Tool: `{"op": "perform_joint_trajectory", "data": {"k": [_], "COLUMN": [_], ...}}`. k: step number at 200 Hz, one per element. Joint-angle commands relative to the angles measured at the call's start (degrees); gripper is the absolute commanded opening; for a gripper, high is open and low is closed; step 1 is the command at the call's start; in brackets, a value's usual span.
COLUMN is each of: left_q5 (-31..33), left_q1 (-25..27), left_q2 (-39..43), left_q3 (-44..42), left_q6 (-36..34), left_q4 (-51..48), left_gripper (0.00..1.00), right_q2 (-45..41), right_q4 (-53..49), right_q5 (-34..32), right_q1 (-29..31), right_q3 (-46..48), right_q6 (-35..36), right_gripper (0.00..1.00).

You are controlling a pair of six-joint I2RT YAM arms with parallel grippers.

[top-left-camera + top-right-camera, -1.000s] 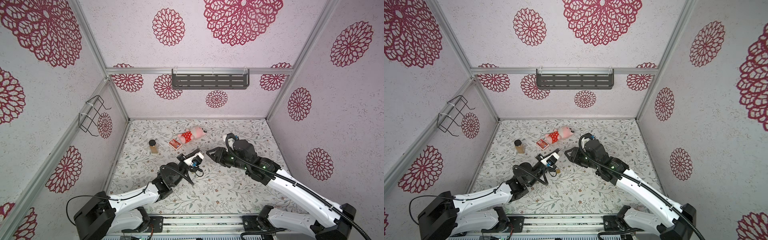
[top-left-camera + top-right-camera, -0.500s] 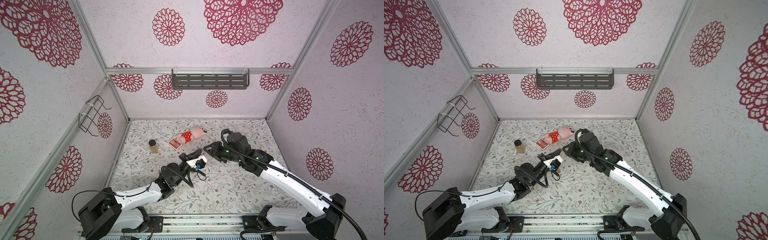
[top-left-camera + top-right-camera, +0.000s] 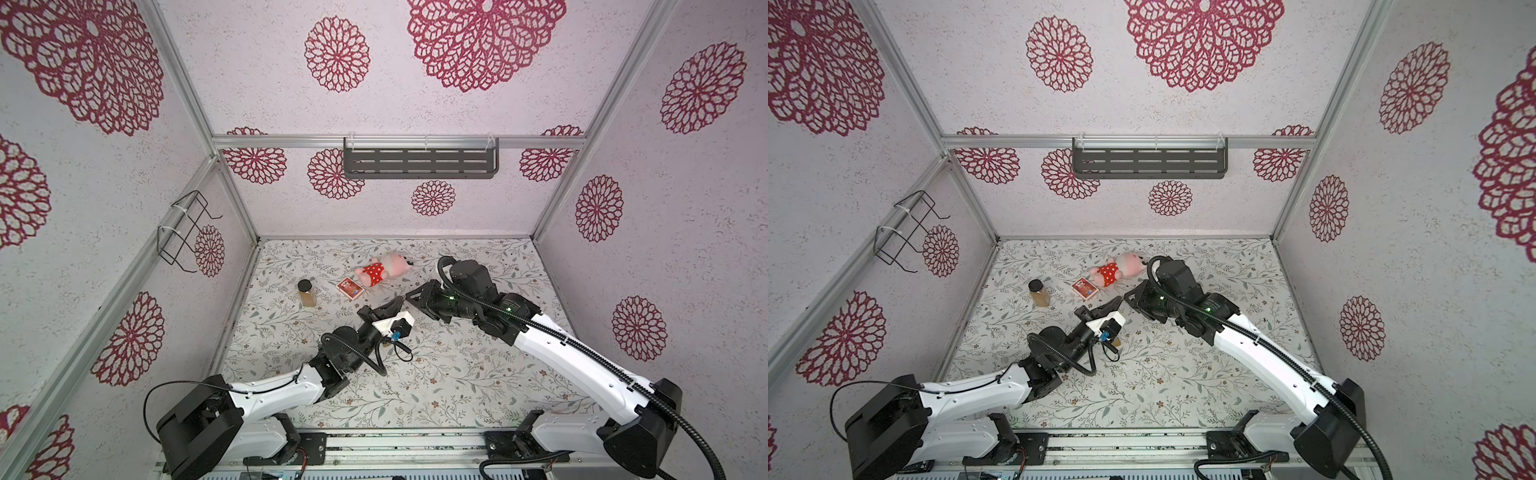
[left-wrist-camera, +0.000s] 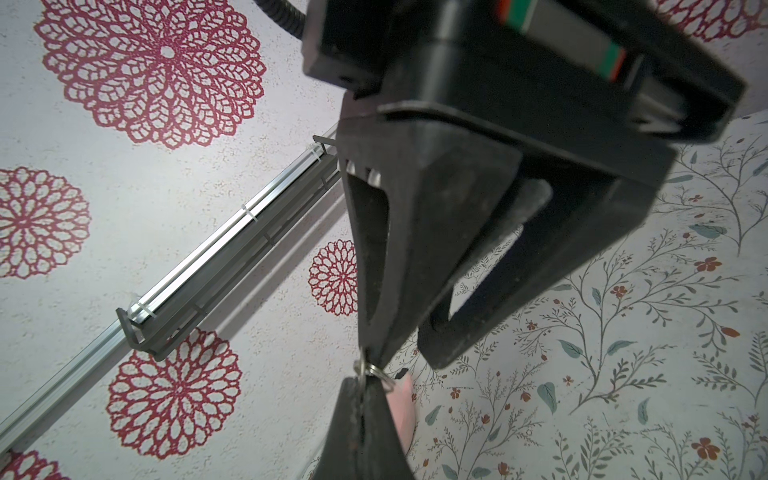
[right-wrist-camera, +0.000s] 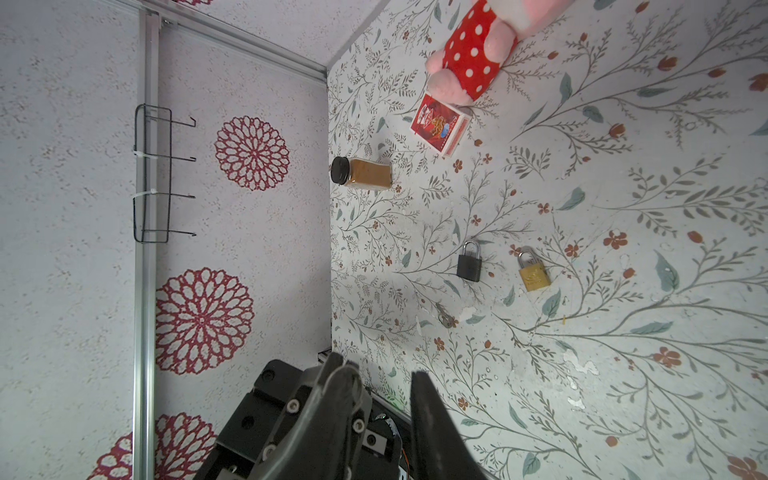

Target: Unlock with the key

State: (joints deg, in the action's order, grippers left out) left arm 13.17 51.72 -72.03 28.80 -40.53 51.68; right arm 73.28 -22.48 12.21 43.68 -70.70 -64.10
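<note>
Evidently the key is up in the air, not on the worktop (image 5: pixel 623 332). The left gripper (image 4: pixel 360 399) has its jaws pressed together on a thin steel key ring (image 4: pixel 372 369), which pokes out at their tip; the key's blade is hidden. The right gripper (image 4: pixel 371 353) stands opposite with its jaws a little apart about the ring. Whether they touch it I cannot tell.

Key and ring look like light, stiff, smooth metal, likely slippery. A ring swivels, so a hold there would let the blade dangle. Pinching the flat bow across its faces, with the blade left free, seems the better hold.

Below lie a black padlock (image 5: pixel 469 262) and a brass padlock (image 5: pixel 534 272), well apart from the jaws. Both are small and dense, so either would probably skid unless its body is held. A small grey piece (image 5: pixel 444 318) near them may be a second key.
</note>
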Motion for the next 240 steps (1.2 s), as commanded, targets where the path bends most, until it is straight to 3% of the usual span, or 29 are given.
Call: {"op": "perform_joint_trajectory", "data": {"k": [1, 48, 123, 240], "left_q5": [-0.6, -0.33, -0.59, -1.48], "left_q1": [0.57, 0.57, 0.58, 0.57], "left_q2": [-0.91, -0.8, -2.13, -1.61], "left_q3": [0.47, 0.46, 2.1, 3.72], "left_q6": [-1.04, -1.38, -2.67, -3.08], "left_q4": [1.3, 1.7, 1.86, 1.18], "left_gripper": [0.0, 0.0, 0.0, 0.0], "right_q2": [-1.81, -3.74, -1.36, -0.68], "right_q4": [0.17, -2.83, 0.29, 2.22], "right_q5": [0.27, -3.03, 1.2, 2.34], "right_q1": [0.0, -0.05, -0.02, -0.53], "right_q3": [-2.65, -3.83, -3.51, -1.5], "right_q6": [-0.36, 0.6, -1.15, -2.76], "right_gripper": [0.27, 0.27, 0.26, 0.19]}}
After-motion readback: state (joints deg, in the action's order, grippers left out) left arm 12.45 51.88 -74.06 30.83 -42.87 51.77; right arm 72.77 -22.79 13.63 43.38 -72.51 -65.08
